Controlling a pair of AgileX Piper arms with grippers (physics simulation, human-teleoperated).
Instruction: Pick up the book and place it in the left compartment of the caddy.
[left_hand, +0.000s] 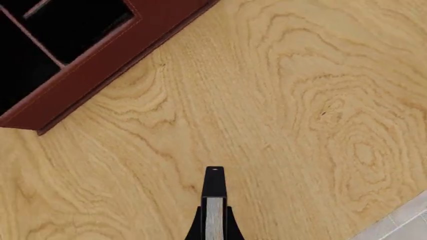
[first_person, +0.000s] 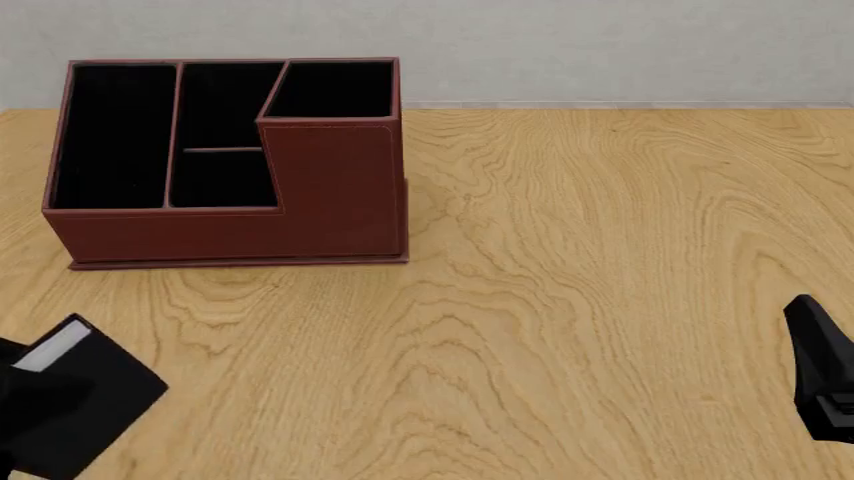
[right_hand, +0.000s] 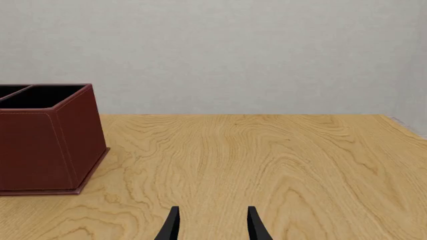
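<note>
The reddish-brown caddy (first_person: 227, 225) stands at the back left of the table. Its left compartment (first_person: 114, 135) is a long black-lined slot. The caddy's corner also shows in the left wrist view (left_hand: 100, 62). The black book (first_person: 94, 400) with white page edges is at the front left, held in my left gripper (first_person: 24, 398). In the left wrist view the book (left_hand: 214, 200) is edge-on between the shut jaws of my left gripper (left_hand: 213, 231), above the table and short of the caddy. My right gripper (right_hand: 213, 225) is open and empty at the front right (first_person: 821, 370).
The wooden table (first_person: 601, 250) stretches to the right of the caddy. A pale wall (first_person: 601, 50) runs behind the table's far edge. The table's edge and grey floor (left_hand: 400, 225) show in a corner of the left wrist view.
</note>
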